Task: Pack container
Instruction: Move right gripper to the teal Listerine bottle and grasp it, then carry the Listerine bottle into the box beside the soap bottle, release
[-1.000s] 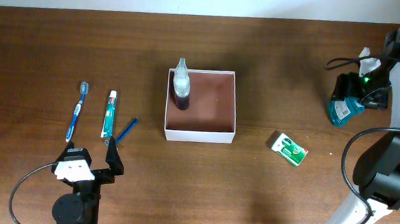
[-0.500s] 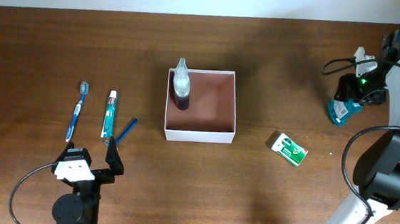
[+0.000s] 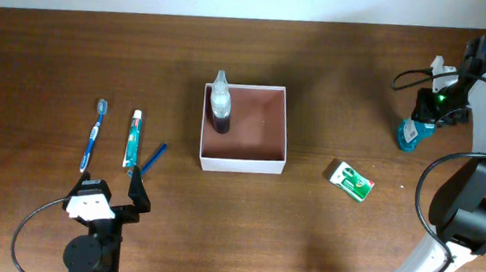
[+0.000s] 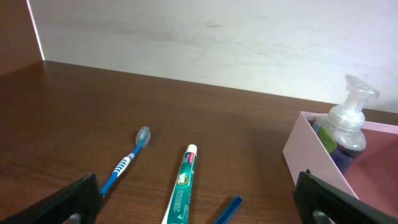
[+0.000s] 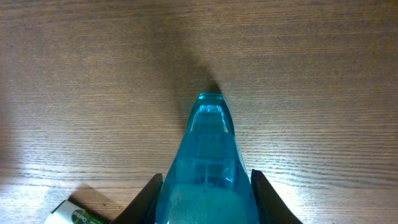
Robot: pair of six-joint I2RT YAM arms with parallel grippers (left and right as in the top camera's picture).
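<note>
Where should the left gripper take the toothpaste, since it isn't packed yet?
Across the mid-body of the toothpaste tube, from straight above with the left gripper: it lies flat, slim sides exposed, with the toothbrush and blue stick apart on either side.

The table (image 5: 68,68) is matt grained wood; the teal bottle (image 5: 208,168) is glossy translucent plastic.
</note>
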